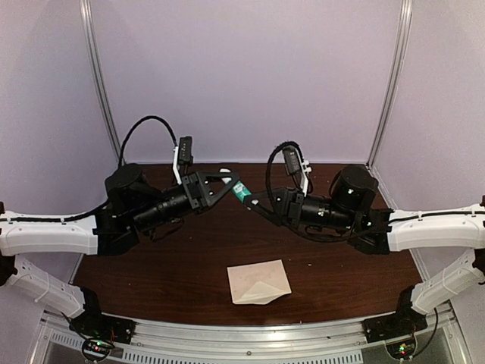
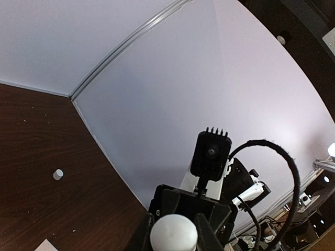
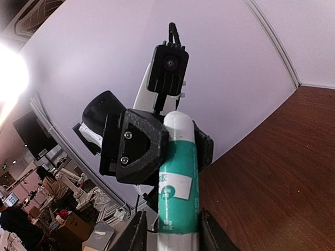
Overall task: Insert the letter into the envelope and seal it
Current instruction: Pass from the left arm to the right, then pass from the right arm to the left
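The pale beige envelope [image 1: 259, 282] lies flat on the dark wooden table [image 1: 167, 258], front centre, with its triangular flap visible. No separate letter shows. Both arms are raised above the table's middle and meet around a green glue stick [image 1: 242, 190]. My left gripper [image 1: 232, 185] is shut on its white rounded end [image 2: 174, 234]. My right gripper [image 1: 253, 199] is closing on the stick's lower body [image 3: 178, 188]. In the right wrist view the left gripper's black fingers [image 3: 137, 149] wrap the stick's white top [image 3: 178, 123].
A small white cylinder [image 2: 57, 174] stands on the table near the back wall. A pale paper corner [image 2: 46, 244] shows at the left wrist view's bottom edge. Pale lilac walls with metal corner posts [image 1: 98, 83] enclose the table.
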Robot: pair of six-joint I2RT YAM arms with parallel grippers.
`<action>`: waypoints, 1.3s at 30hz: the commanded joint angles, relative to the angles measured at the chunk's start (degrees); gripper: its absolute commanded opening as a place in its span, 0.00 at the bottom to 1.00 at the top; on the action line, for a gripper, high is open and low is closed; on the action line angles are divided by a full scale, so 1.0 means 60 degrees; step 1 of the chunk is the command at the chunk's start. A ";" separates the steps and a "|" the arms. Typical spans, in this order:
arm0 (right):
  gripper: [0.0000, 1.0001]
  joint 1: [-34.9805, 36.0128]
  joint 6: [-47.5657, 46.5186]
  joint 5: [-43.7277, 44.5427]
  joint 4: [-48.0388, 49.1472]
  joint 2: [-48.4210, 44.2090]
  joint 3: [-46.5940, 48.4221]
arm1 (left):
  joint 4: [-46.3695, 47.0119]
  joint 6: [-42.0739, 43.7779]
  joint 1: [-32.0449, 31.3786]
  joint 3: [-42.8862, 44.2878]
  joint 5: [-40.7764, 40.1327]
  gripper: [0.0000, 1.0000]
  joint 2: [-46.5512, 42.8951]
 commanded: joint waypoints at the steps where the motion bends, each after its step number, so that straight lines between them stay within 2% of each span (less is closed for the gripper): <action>1: 0.32 -0.0014 0.0089 -0.0530 0.0051 0.0167 0.0184 | 0.0293 0.0121 -0.0012 0.0263 0.0139 0.08 0.0058; 5: 0.20 -0.0021 0.0145 -0.0405 0.0107 0.0164 0.0118 | 0.0337 0.0044 -0.0018 0.0257 0.0232 0.10 0.0127; 6: 0.18 -0.0017 0.0172 -0.0344 0.0164 0.0149 0.0093 | 0.0337 0.0043 -0.0014 0.0246 0.0251 0.15 0.0157; 10: 0.14 -0.0017 0.0256 -0.0166 0.0297 0.0248 0.0130 | 0.0362 0.0009 -0.0016 0.0281 0.0349 0.49 0.0306; 11: 0.14 -0.0018 0.0301 -0.0147 0.0391 0.0312 0.0131 | 0.0348 0.0006 -0.0018 0.0330 0.0394 0.54 0.0372; 13: 0.14 -0.0010 0.0373 -0.0065 0.0604 0.0408 0.0138 | 0.0335 0.0000 -0.0023 0.0475 0.0561 0.57 0.0569; 15: 0.14 -0.0010 0.0400 0.0052 0.0681 0.0511 0.0192 | 0.0400 -0.0018 -0.0029 0.0582 0.0709 0.57 0.0724; 20: 0.13 -0.0010 0.0389 0.0362 0.0727 0.0622 0.0184 | 0.0623 -0.0056 -0.0032 0.0590 0.0712 0.43 0.0836; 25: 0.13 -0.0010 0.0556 0.1092 0.0940 0.0480 -0.0131 | 0.0660 -0.0140 -0.0030 0.0570 0.0770 0.42 0.0923; 32: 0.13 -0.0010 0.0667 0.1062 0.0964 0.0681 -0.0089 | 0.0791 -0.0202 -0.0035 0.0652 0.0908 0.29 0.1072; 36: 0.14 -0.0013 0.0639 0.0983 0.0915 0.0698 -0.0081 | 0.0765 -0.0202 -0.0039 0.0604 0.0842 0.27 0.1068; 39: 0.17 -0.0017 0.0609 0.0871 0.0817 0.0782 -0.0006 | 0.0768 -0.0202 -0.0036 0.0589 0.0820 0.18 0.1081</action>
